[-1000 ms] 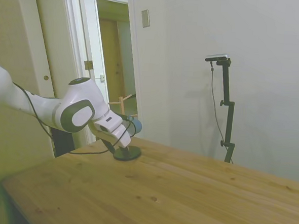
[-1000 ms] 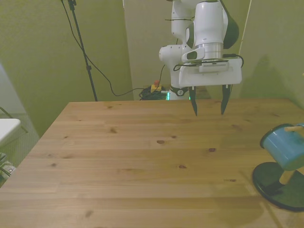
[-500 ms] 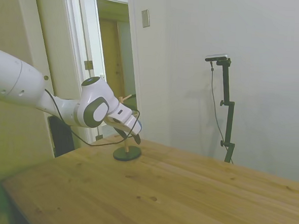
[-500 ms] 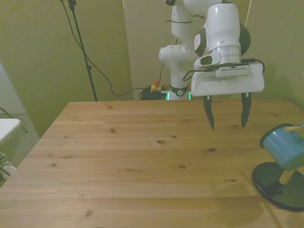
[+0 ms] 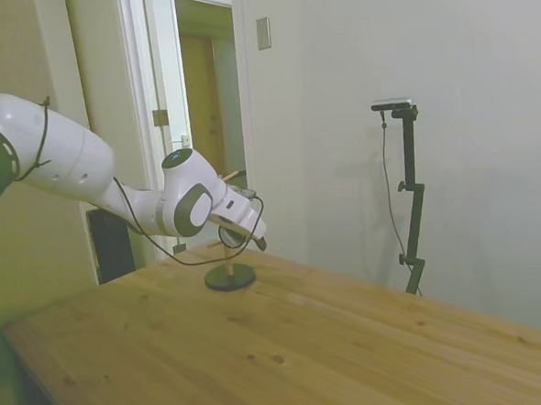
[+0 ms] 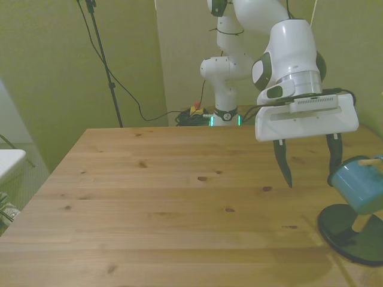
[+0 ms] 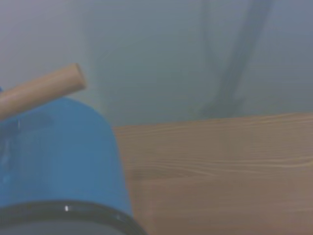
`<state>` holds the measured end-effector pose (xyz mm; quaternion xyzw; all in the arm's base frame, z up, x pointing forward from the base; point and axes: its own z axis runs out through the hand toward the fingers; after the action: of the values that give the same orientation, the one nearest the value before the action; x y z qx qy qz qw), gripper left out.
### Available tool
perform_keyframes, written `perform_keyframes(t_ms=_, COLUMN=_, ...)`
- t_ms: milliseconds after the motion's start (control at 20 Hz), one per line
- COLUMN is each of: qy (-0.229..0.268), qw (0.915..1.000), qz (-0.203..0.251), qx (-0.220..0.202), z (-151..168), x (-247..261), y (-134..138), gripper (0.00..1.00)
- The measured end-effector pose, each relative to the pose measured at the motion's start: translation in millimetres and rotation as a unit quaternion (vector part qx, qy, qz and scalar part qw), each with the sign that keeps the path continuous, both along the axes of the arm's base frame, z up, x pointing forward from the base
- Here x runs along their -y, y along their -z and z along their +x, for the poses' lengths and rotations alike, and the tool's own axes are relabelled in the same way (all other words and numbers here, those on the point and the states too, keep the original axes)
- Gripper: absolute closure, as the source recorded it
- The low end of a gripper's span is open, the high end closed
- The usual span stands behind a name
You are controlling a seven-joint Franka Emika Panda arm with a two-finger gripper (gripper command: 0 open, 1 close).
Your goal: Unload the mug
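Side and front views cross over the table [image 6: 149,203]; the wrist view sits close above it.

The small cylindrical blue-green mug [image 6: 361,190] hangs tilted on the thin wooden peg stand with a dark round base [image 6: 353,232], just beside the end effector [image 6: 310,168] toward the front view's right. The stand rests below it on the wooden surface [image 6: 167,209], near that side's edge.
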<state>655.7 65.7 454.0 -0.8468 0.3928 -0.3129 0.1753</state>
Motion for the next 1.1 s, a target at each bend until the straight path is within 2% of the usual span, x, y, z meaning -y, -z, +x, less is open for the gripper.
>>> perform_keyframes(t_ms=300, qy=-0.010, qw=0.9997, qz=0.004, qx=0.021, z=23, x=-14, y=11, gripper=0.00)
perform_keyframes(t_ms=350, qy=-0.010, qw=0.9997, qz=0.002, qx=0.023, z=25, x=-14, y=13, gripper=1.00)
perform_keyframes(t_ms=1100, qy=-0.023, qw=0.9993, qz=0.008, qx=0.029, z=26, x=-31, y=13, gripper=1.00)
